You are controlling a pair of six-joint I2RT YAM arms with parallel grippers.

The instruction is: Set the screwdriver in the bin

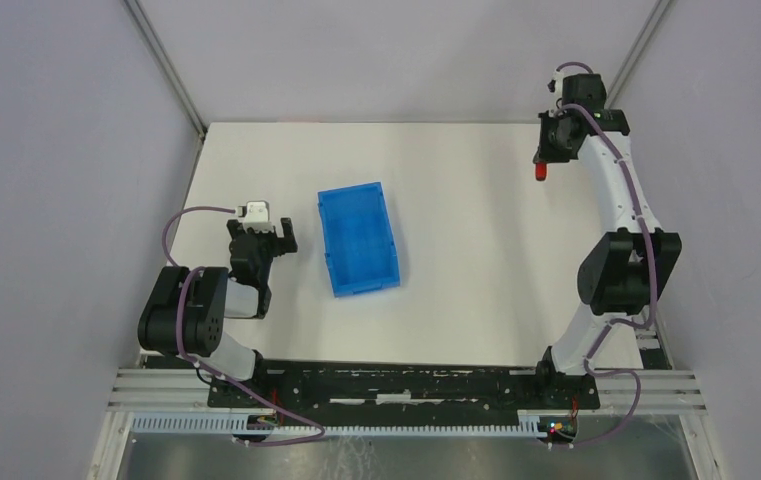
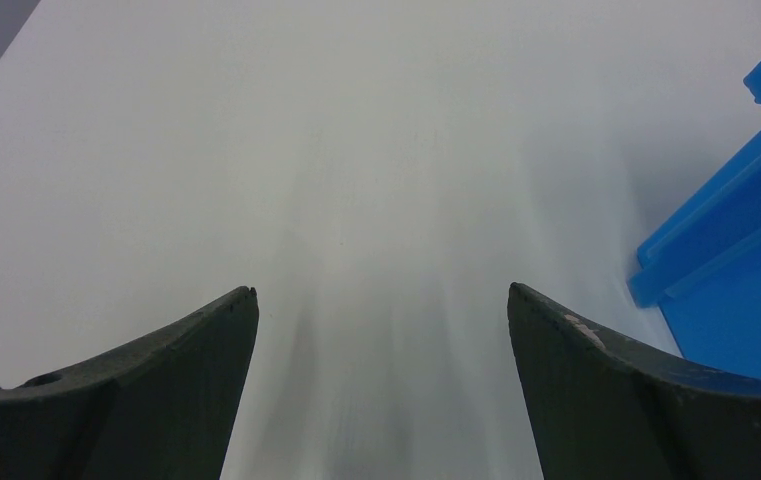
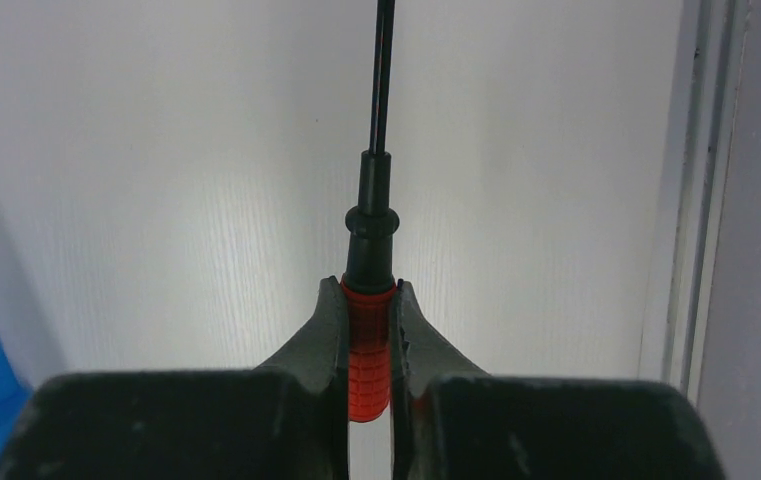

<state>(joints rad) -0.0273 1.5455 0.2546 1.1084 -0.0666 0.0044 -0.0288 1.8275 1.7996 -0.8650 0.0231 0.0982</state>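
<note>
Right wrist view: small screwdriver (image 3: 369,350) with a ribbed red plastic handle, black collar and thin black metal shaft. The handle is pinched between the two dark fingers of the right gripper (image 3: 368,292), jaws pressed onto it. The shaft points to 12 o'clock and runs out of frame. Can't tell if the tip touches the white table (image 1: 476,270).

Top view: the screwdriver is at the table's 2 o'clock, close to the right edge and the grey side wall (image 1: 726,150), red end showing under the gripper. The bright blue rectangular plastic bin (image 1: 366,285), with low walls and a ribbed floor, sits left of table centre. Its long axis runs roughly 12 to 6, slightly skewed. The bin is well apart from the screwdriver, at about its 8 o'clock, with a wide stretch of white tabletop between them.

The left gripper (image 1: 278,235) is at the bin's 9 o'clock, near it but not touching, fingers spread wide with only tabletop between them. In the left wrist view the bin's corner is at 3 o'clock.
</note>
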